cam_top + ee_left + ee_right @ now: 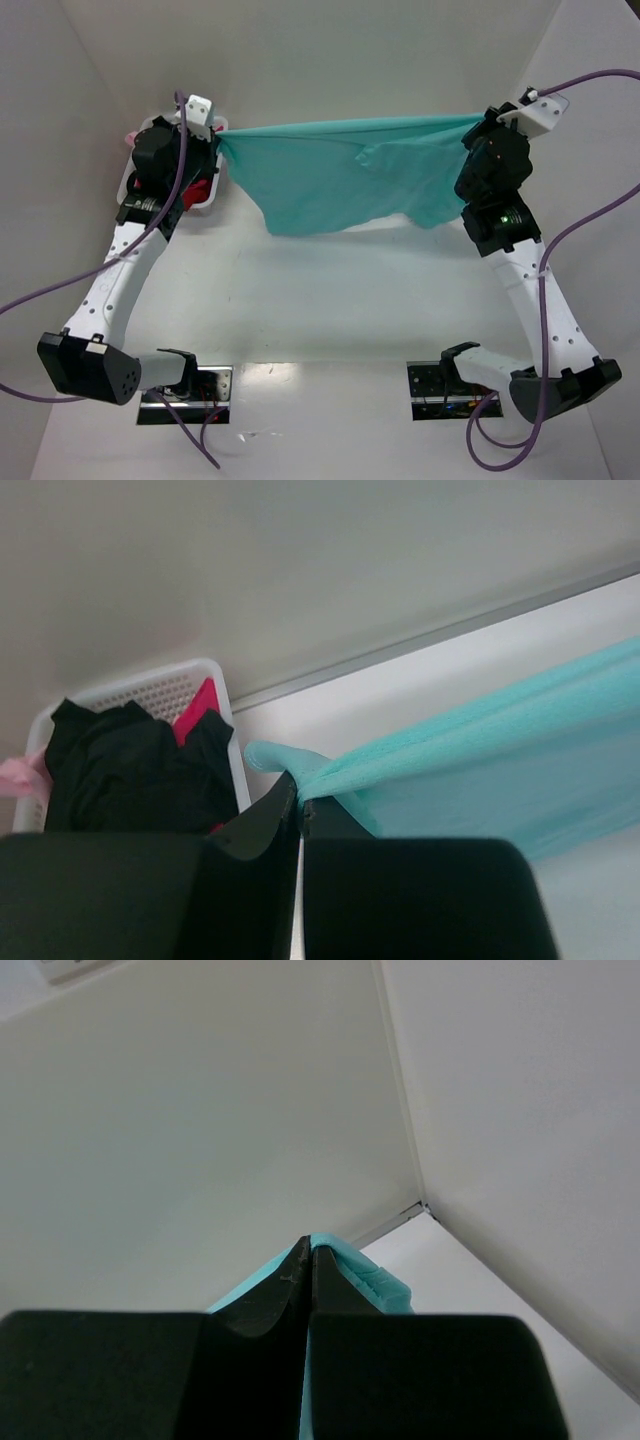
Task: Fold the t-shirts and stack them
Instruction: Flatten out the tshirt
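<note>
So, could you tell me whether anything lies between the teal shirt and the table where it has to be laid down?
Nothing visible does. The left gripper and right gripper hold the teal shirt stretched over the table; nothing shows beneath it. The basket stands off to the side, by the left gripper.

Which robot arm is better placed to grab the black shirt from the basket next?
Left, probably. The left end effector sits right beside the white plastic lattice basket holding the black cloth t-shirt; the right end effector is far across. Both grip the teal-green cloth t-shirt.
</note>
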Available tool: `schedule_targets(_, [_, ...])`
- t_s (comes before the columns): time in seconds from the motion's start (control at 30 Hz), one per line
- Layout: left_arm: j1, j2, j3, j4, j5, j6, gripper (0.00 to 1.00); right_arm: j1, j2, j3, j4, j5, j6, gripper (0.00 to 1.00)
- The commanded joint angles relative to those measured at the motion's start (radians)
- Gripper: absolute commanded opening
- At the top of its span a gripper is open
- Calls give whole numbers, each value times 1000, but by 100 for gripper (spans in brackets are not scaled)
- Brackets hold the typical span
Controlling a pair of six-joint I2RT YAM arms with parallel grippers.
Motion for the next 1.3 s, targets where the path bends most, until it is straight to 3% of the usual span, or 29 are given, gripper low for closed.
schedule_targets(0.0, [19, 5, 50, 75, 60, 87, 0, -22, -42, 23, 60, 71, -15, 0])
schedule_targets(0.3, [19, -18, 87, -98, 215, 159, 0, -22, -103, 2, -74, 21, 73, 0])
schedule_targets(0.6, [28, -27, -89, -63, 175, -86, 0, -22, -80, -170, -108, -108, 169, 0])
schedule_targets(0.8, [28, 4, -159, -116, 232, -117, 0, -22, -75, -287, -117, -125, 264, 0])
schedule_targets(0.97, [28, 95, -168, -191, 392, -79, 0, -36, -75, -348, -137, -75, 309, 0])
schedule_targets(1.27, [-41, 350, -177, -228, 424, -36, 0, -207, -37, -420, -79, -182, 344, 0])
